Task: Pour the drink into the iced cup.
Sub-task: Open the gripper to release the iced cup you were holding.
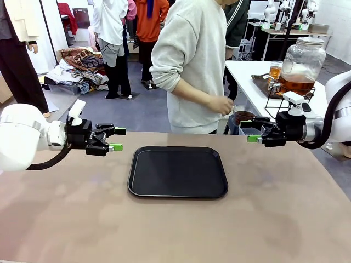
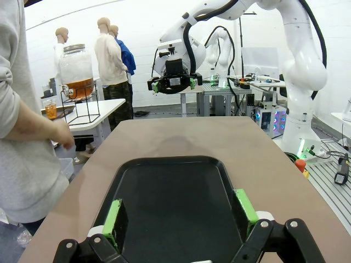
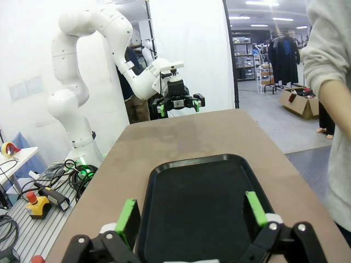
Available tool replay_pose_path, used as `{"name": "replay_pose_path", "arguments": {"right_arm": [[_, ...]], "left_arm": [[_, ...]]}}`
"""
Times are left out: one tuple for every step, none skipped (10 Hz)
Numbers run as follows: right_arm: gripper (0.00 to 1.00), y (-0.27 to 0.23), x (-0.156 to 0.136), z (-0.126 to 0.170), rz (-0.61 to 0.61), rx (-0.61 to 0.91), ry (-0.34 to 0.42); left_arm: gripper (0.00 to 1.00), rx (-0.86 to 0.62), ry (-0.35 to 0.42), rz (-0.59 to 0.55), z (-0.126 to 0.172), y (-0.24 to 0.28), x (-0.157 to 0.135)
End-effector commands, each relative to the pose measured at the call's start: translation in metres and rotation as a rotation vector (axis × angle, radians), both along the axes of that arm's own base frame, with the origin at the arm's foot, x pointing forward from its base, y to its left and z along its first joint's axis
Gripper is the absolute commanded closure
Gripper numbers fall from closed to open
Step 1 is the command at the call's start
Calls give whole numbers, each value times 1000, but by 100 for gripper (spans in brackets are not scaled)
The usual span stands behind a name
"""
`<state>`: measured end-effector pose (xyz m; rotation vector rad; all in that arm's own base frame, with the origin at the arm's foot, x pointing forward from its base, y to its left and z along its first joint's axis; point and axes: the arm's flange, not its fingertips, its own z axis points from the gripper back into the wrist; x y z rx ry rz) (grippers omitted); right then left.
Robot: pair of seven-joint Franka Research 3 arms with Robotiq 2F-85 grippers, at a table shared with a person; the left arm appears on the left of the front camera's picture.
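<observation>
Both grippers, left (image 1: 113, 139) and right (image 1: 254, 131), hovered with jaws apart, empty, flanking the black tray (image 1: 177, 171). Drink (image 1: 296, 83) sat in dispenser jar (image 1: 302, 61) on side table, behind right gripper; person's hand (image 1: 222, 105) possibly held a cup.

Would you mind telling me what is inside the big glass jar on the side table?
The jar holds amber-brown drink in its lower part; above that the glass looks clear. A metal lid covers the top. Whether it contains ice or anything else cannot be told.

front: faces person across table | wrists: low, facing each other | shared: tray (image 1: 177, 171)
</observation>
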<state>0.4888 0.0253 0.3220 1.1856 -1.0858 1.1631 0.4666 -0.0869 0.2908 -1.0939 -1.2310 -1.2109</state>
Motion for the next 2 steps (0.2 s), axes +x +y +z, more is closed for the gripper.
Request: {"name": "replay_pose_path", "arguments": {"right_arm": [[0,1,1,3,2,-3,-4],[0,1,1,3,2,-3,-4]], "left_arm": [[0,-4,-2,-3,2,-1,-1],[0,-4,-2,-3,2,-1,-1]]}}
